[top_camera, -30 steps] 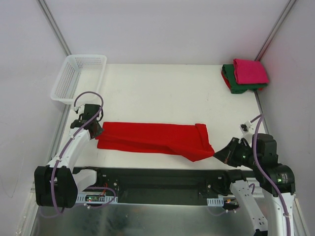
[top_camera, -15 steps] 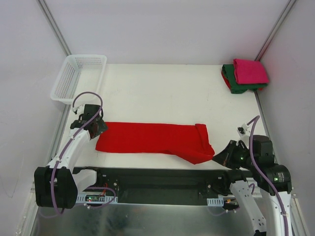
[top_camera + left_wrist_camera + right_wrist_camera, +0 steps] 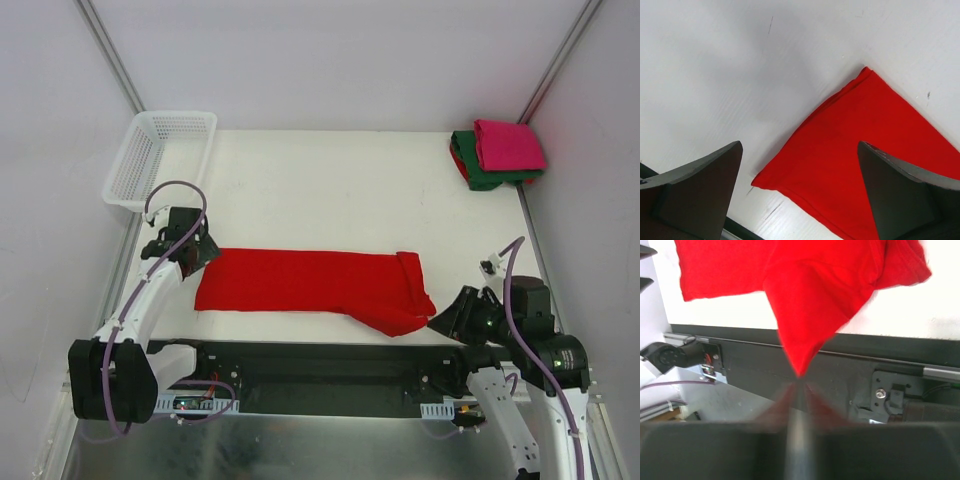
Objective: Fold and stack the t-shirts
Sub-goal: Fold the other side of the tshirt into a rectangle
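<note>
Top external view takes in the white table, with the red t-shirt laid out as a long band along its near edge, running left to right. The band lies flat for most of its length; at its right end the cloth is rumpled and doubled, and one corner is drawn out past the table edge over the black rail. A white mesh basket sits at the far left corner of the table, well apart from the shirt. At the far right corner the magenta t-shirt lies folded on top of the folded dark green t-shirt, and a strip of green shows along the stack's left and near sides. The left gripper hovers at the left end of the red band. In the left wrist view its fingers stand wide apart with nothing between them, over the shirt's corner. The right gripper hangs beyond the near right edge. In the right wrist view its jaws are nearly together, letting go of the pointed tip of that drawn-out corner, though the fingertips are blurred.
</note>
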You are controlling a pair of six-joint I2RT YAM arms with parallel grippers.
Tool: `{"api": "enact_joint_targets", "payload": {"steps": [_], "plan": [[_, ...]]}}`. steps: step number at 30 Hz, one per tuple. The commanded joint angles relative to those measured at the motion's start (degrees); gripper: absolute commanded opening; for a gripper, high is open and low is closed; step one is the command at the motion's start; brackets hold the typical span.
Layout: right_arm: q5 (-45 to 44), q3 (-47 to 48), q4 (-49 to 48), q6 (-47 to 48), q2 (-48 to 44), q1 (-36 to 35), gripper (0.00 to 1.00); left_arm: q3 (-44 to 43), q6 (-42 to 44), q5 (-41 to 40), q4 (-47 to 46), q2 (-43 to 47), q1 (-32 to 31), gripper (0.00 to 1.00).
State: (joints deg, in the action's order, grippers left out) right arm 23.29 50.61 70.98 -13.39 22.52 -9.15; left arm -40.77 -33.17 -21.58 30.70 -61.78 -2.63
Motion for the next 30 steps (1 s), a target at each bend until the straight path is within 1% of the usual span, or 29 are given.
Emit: {"api": "enact_joint_targets", "payload": {"steps": [1, 3, 5, 9, 11, 12, 13, 14, 15, 16, 17, 18, 20, 22, 23, 25, 26, 27, 30], "plan": [[-0.26, 0.45, 2.58, -0.23, -1.52, -0.35, 0.47, -4.49, 0.47, 0.31, -1.34, -2.72, -0.09, 0.99], [-2.09, 0.8, 2.85, -0.41, -1.96, -0.35, 0.6, -5.97, 0.82, 1.97, -2.3, -3.69, -0.09, 0.99], [-3.24, 0.81, 2.5, -0.67, -1.52, -0.35, 0.66, -6.95, 1.17, 3.3, -2.92, -5.01, -0.09, 0.99], [-4.48, -0.95, -2.94, -1.29, 1.02, -0.35, 0.68, -7.57, 2.67, 7.34, -5.82, -5.72, -0.27, 0.99], [-3.87, -2.44, -9.61, -1.73, 2.87, -0.26, 0.67, -6.95, 4.07, 10.33, -9.15, -5.11, -0.53, 0.99], [-3.69, -3.92, -14.42, -1.56, 5.31, -0.26, 0.65, -6.08, 4.34, 11.29, -10.12, -4.93, -0.7, 0.99], [-3.78, -4.46, -16.73, -1.55, 7.16, -0.34, 0.62, -5.64, 5.12, 12.78, -12.65, -4.58, -0.88, 0.99], [-4.04, -4.9, -18.93, -1.55, 8.84, -0.35, 0.56, -5.02, 5.48, 14.8, -13.72, -4.23, -1.66, 0.99], [-4.56, -5.17, -22.86, -1.29, 10.59, -0.26, 0.3, -3.71, 5.57, 15.69, -15.04, -4.05, -2.28, 0.99], [-4.65, -5.43, -25.08, -1.2, 14.44, -0.52, 0.12, -3.18, 5.92, 16.22, -16.01, -3.79, -2.98, 0.99], [-5.0, -5.61, -26.93, -1.2, 16.31, -0.61, 0.01, -2.56, 5.92, 16.22, -17.59, -3.79, -3.86, 0.99], [-5.53, -5.61, -30.78, -0.94, 18.33, -0.87, 0.01, -1.77, 5.83, 15.96, -18.21, -4.05, -5.78, 0.99], [-6.06, -6.22, -34.05, -0.94, 24.04, -2.62, 0.01, -1.33, 5.75, 15.43, -19.18, -5.1, -7.55, 0.97], [-7.11, -6.14, -38.1, -1.11, 28.08, -5.07, 0.01, -1.06, 5.31, 14.91, -19.62, -6.42, -10.19, 0.91], [-7.55, -6.05, -39.24, -1.2, 32.54, -6.14, 0.01, -0.97, 5.05, 14.73, -19.97, -6.86, -11.16, 0.85], [-8.87, -5.35, -42.85, -1.29, 37.04, -9.47, 0.01, -0.62, 4.52, 14.38, -21.11, -8.26, -13.27, 0.73], [-9.4, -4.91, -43.64, -1.29, 41.07, -10.44, 0.01, -0.54, 4.34, 14.29, -21.38, -8.79, -13.8, 0.6], [-10.45, -4.65, -45.04, -1.29, 43.2, -12.28, 0.01, -0.62, 4.34, 14.03, -21.82, -9.32, -14.24, 0.53], [-11.51, -4.03, -48.38, -2.25, 49.25, -14.22, 0.01, -0.45, 4.34, 13.59, -22.26, -11.25, -15.29, 0.37]]}}
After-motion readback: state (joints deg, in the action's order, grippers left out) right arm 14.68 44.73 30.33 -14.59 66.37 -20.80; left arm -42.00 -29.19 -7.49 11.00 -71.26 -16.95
